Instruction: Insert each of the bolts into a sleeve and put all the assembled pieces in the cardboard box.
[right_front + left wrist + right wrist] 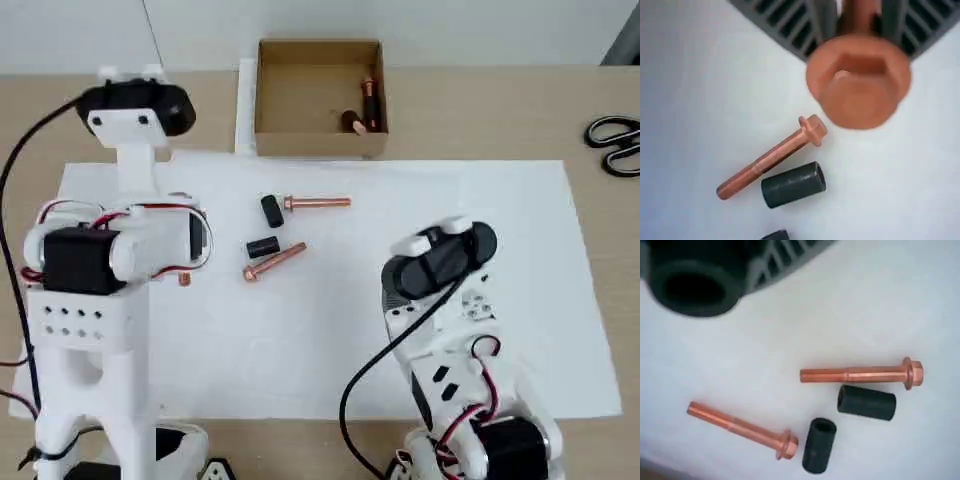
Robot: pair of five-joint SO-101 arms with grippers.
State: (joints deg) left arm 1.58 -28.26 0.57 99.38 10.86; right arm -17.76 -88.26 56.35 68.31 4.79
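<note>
Left gripper (857,16) is pinching a copper bolt, the held bolt (858,82), by its shank, with the flanged hex head towards the wrist camera. Right gripper (737,262) is clamped on a black sleeve, the held sleeve (690,286), with its open bore facing the camera. In the high view the two arms stand well apart over the white sheet (450,200) on the tabletop (500,110). Cardboard box (300,100) at the far edge of the sheet already has two assembled pieces (368,103) in its right part. Loose on the sheet: far bolt (318,203) with far sleeve (271,211) just beside its head, and near bolt (275,261) with near sleeve (263,247) alongside it. Judged step: third assembly, both parts picked up but not yet mated. The next move calls for bringing the grippers together with shank and bore on one axis. The bolt's free tip is not visible.
</note>
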